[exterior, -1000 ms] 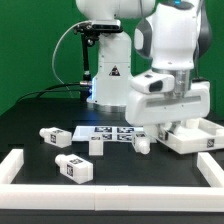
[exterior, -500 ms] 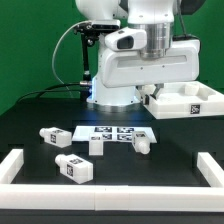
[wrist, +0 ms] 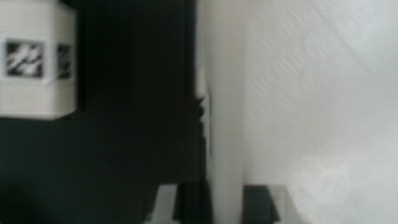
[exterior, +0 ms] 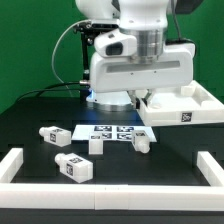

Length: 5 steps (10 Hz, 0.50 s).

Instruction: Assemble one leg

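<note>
Compared with one second ago, the big white panel is no longer on the table. It now hangs in the air at the middle right of the exterior view, a little tilted, with its tag facing the camera. The arm's wide white wrist block has also gone up and toward the exterior view's left, and it now fills the upper centre of the frame.

In the exterior view the fingers are visible just below this block. In the wrist view the gripper shows two dark fingers with a white strip of the panel between them, so it is closed on the panel's wall. A white tagged piece also appears in the wrist view, but it is too blurred to say which part it is.

Four legs lie on the black table, all well apart from the gripper and below the panel. The left leg is at the middle left. The front leg is lower left, near the white border. The middle leg lies just in front of the marker board. The right leg is beside the board's right end, with its rounded tip toward the camera.
</note>
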Each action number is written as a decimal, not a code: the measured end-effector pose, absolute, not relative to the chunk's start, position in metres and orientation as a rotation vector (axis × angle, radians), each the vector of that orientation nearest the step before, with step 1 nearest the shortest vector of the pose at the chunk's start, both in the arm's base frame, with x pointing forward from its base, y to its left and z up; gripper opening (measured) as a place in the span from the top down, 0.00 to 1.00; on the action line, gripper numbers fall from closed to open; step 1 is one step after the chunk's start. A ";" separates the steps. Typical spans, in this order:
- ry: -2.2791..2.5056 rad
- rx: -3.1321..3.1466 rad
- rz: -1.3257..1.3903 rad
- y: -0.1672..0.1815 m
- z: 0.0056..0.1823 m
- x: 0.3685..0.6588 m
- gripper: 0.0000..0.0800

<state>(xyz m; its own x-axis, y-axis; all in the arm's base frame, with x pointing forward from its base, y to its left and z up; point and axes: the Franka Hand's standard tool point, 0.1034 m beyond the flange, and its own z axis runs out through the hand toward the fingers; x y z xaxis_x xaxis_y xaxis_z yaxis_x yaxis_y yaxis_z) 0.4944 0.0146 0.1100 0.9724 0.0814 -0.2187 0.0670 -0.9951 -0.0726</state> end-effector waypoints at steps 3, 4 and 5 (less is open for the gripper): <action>-0.032 -3.054 0.414 0.006 0.109 0.511 0.93; -0.032 -3.054 0.417 0.006 0.108 0.510 0.93; -0.031 -3.053 0.420 0.006 0.107 0.509 0.93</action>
<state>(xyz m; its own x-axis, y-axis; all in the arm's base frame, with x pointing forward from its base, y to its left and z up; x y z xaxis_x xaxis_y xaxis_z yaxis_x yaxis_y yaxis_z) 0.5095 0.0058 0.1071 0.9627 0.0281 -0.2693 0.0119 -0.9980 -0.0614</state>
